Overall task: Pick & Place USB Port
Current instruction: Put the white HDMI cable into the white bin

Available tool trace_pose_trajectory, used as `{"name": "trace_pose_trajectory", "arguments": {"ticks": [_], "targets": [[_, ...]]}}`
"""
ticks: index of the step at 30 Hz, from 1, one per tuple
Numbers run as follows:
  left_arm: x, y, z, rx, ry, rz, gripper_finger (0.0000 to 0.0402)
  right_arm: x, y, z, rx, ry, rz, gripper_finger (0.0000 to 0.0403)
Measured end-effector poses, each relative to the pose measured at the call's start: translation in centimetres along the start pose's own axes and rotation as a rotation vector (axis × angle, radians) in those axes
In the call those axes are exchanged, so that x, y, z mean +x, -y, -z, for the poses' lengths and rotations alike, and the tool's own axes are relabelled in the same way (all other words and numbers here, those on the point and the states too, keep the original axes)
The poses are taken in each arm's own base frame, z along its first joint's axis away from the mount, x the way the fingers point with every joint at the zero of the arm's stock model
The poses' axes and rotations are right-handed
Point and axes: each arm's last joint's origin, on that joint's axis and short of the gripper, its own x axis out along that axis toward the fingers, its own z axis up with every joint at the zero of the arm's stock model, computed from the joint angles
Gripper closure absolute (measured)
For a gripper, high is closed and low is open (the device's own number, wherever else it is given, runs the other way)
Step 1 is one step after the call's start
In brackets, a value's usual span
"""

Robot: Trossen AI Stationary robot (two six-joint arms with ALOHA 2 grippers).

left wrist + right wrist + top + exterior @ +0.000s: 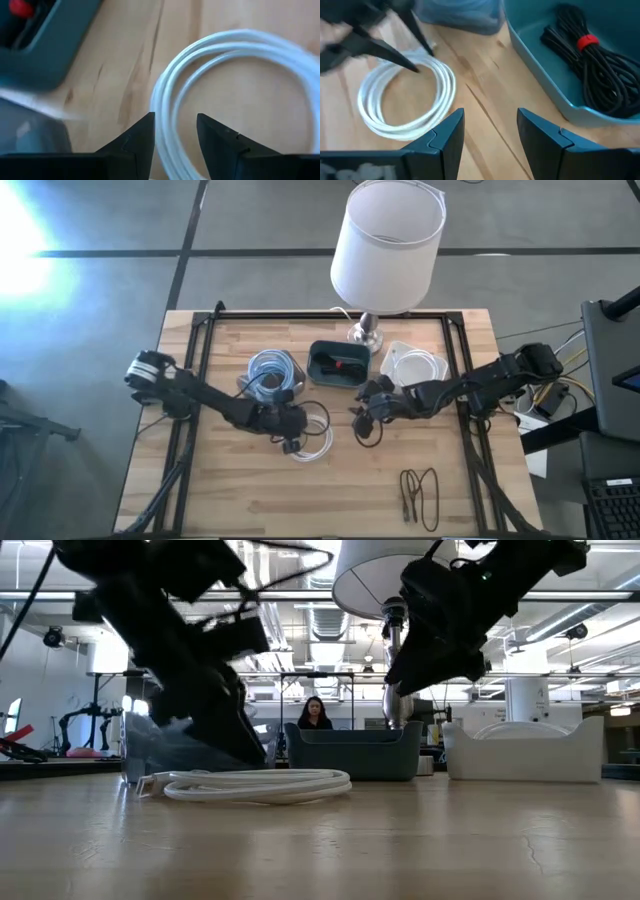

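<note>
white usb cable coil (314, 432) lies on the table (250, 500), directly under the left gripper (174, 131), whose parted fingers straddle one strand. right gripper (490, 125), also open and empty, hovers just beside the coil, toward the teal bin (336, 366).

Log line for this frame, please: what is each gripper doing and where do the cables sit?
left gripper: open, straddling white cable coil | right gripper: open, empty, beside teal bin | black cable bundle: in bin | loose black cable: near edge

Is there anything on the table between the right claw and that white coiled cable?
Only bare wood. In the right wrist view, the right gripper looks across empty tabletop to the white cable coil, where the left gripper reaches.
</note>
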Motion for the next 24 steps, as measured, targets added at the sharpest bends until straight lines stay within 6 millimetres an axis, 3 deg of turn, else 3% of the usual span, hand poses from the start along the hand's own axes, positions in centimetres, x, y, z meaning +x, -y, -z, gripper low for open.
{"name": "trace_pose_trajectory", "arguments": {"ticks": [7, 14, 24], "targets": [[2.2, -0.7, 0.7, -0.04, -0.062, -0.037, 0.0252, -0.2, -0.7, -0.7, 0.01, -0.021, -0.064, 0.0225], [2.5, -0.6, 0.7, -0.04, -0.065, -0.033, 0.0261, 0.3, -0.9, -0.6, 0.007, -0.034, -0.065, 0.0225], [2.4, -0.6, -1.2, -0.053, -0.025, -0.002, 0.0386, 1.7, -1.6, -0.5, 0.052, 0.01, -0.106, 0.0225]]}}
